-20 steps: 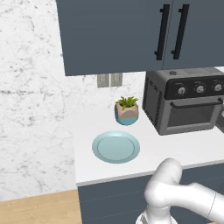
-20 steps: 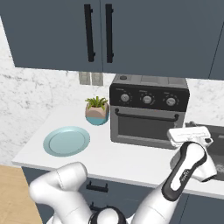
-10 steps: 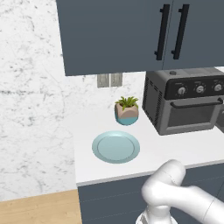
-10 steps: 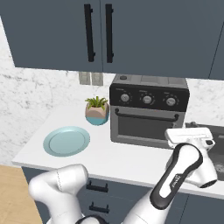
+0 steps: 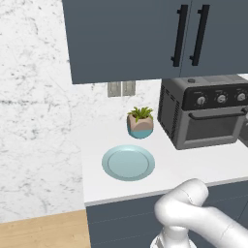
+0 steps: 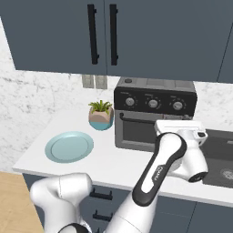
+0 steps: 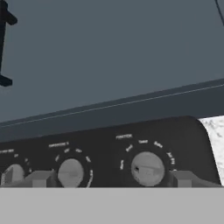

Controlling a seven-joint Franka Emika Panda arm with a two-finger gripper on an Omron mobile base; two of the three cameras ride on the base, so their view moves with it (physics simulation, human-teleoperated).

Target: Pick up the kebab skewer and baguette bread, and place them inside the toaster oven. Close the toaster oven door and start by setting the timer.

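Overhead, dark cabinets (image 6: 136, 32) hang above the white counter (image 5: 193, 167), where the toaster oven (image 6: 154, 116) sits with its toaster oven door (image 5: 215, 128) closed. Left of it lie a teal plate (image 5: 128, 162) and potted plant (image 5: 140, 122). Directly before the knobs (image 7: 148, 168), the gripper (image 7: 111, 178) has its fingertips (image 7: 41, 178) spread wide.

dark grey toaster oven (image 5: 203, 116), teal plate (image 5: 128, 162)

Dark grey toaster oven (image 5: 206, 116) on counter, toaster oven door (image 5: 213, 128) shut
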